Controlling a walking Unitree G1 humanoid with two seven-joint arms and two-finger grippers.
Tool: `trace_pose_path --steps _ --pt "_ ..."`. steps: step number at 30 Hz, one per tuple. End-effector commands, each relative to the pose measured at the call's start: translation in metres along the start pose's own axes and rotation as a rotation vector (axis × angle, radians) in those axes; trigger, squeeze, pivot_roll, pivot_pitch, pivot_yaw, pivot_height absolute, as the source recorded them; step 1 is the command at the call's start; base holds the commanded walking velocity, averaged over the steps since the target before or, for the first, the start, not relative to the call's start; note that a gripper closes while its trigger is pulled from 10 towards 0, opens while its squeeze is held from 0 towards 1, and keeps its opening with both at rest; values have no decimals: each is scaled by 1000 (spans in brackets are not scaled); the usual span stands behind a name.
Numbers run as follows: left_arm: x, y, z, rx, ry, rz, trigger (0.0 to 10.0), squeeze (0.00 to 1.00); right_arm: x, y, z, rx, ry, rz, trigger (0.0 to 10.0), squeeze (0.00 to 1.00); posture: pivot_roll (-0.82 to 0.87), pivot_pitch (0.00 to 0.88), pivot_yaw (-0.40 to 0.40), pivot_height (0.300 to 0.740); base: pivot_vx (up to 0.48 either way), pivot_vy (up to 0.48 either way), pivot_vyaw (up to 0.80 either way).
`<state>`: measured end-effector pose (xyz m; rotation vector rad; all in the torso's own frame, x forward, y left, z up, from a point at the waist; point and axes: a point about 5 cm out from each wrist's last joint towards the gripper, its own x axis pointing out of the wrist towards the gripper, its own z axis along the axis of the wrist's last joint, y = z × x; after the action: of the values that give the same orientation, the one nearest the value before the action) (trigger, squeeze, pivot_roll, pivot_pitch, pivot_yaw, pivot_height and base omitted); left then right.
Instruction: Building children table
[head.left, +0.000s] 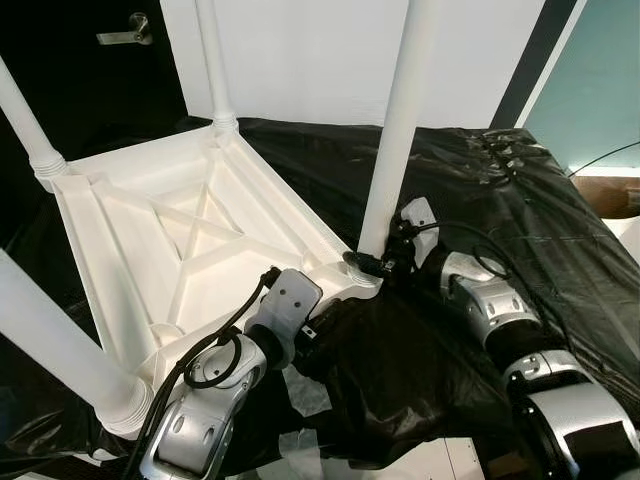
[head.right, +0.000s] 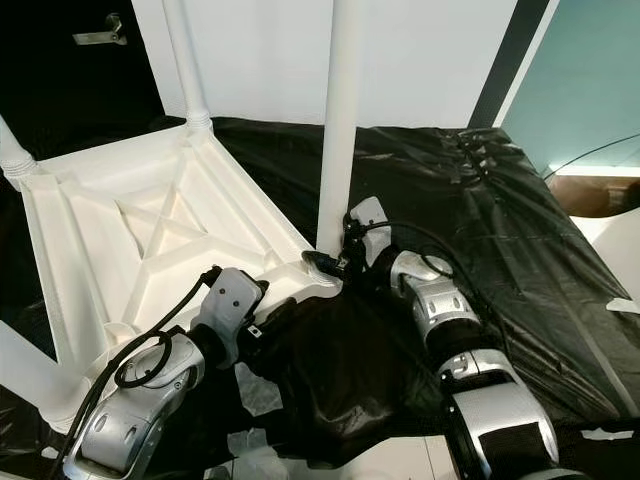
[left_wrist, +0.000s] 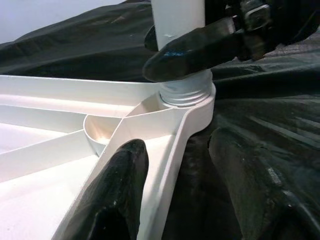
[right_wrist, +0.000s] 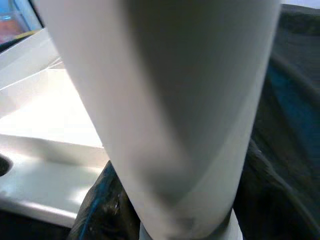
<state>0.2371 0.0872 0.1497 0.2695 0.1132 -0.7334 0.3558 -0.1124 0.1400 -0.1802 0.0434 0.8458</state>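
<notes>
The white table (head.left: 190, 230) lies upside down on the surface covered in black plastic sheet (head.left: 520, 210), legs pointing up. The right gripper (head.left: 372, 262) has its jaws pinching the base of the leg (head.left: 395, 130) at the near right corner. Just beside it, the left gripper (left_wrist: 175, 195) has its jaws spread astride the table's edge rail (left_wrist: 170, 150), one finger (left_wrist: 117, 190) inside the frame.

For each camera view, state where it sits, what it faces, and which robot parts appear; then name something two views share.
Head eyes: look down on upturned white plastic table; both silver arms show.
Left wrist: along left gripper at table's corner; right gripper's finger shows.
Right wrist: close against white table leg.
Shared: that leg, right gripper at its base.
</notes>
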Motion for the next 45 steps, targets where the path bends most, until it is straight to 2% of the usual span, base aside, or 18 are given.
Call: trace_pose_path --steps 1,8,9,13,19,20,23,24,26,27,30,31,35,37,38,40,41,45 --pt "0 -1 -2 -6 13 16 10000 0 -1 7 -19 18 80 -57 0 0 138 37 -71 740 0 0 0" --pt "-2 -4 -3 -9 21 3 10000 0 10 35 -23 79 46 -258 0 0 139 39 -70 740 0 0 0" --pt "-1 -5 -2 -7 20 -3 10000 0 13 40 -21 126 16 -357 0 0 141 38 -68 740 0 0 0" --pt "-1 -5 -2 -6 20 -7 10000 0 15 42 -19 183 -8 -480 0 0 142 36 -66 740 0 0 0" --pt "-1 -6 -2 -4 22 -16 10000 0 16 54 -18 235 -24 -464 0 0 136 34 -65 740 0 0 0" --pt "0 -7 -2 -4 23 -18 10000 0 16 58 -16 225 -43 -430 1255 0 135 33 -67 740 0 0 0" --pt "0 -7 -2 -4 23 -18 10000 0 16 58 -16 225 -43 -430 1255 0 135 33 -67 740 0 0 0" --pt "0 -7 -3 -4 24 -20 10000 0 16 61 -13 228 -52 -419 10000 0 133 29 -69 740 0 0 0" --pt "0 -7 -2 -3 23 -19 10000 0 15 60 -9 237 -78 -415 10000 0 134 28 -72 740 0 0 0" --pt "1 -7 -3 -4 24 -18 10000 0 13 57 -7 244 -105 -416 10000 278 135 22 -73 740 0 0 0" --pt "1 -7 -3 -4 24 -18 10000 0 13 57 -7 244 -105 -416 10000 278 135 22 -73 740 0 0 0" --pt "1 -7 -3 -3 24 -17 10000 0 11 54 -6 266 -131 -397 10000 1000 136 20 -72 740 0 0 0" --pt "1 -5 -3 1 25 -14 10000 0 -2 43 -5 244 -184 -347 10000 1000 134 14 -73 740 0 0 0" --pt "1 -5 -3 1 25 -14 10000 0 -2 43 -5 244 -184 -347 10000 1000 134 14 -73 740 0 0 0" --pt "1 -4 -3 5 25 -12 10000 0 -14 30 -7 206 -180 -305 10000 886 127 13 -73 740 0 0 0" --pt "1 -4 -3 5 25 -12 10000 0 -14 30 -7 206 -180 -305 10000 886 127 13 -73 740 0 0 0" --pt "1 -3 -3 8 24 -11 10000 0 -21 23 -5 186 -177 -238 10000 0 123 15 -71 740 0 0 0" --pt "1 -2 -3 7 24 -9 10000 0 -21 20 -4 169 -172 -195 10000 0 121 13 -69 740 0 0 0"
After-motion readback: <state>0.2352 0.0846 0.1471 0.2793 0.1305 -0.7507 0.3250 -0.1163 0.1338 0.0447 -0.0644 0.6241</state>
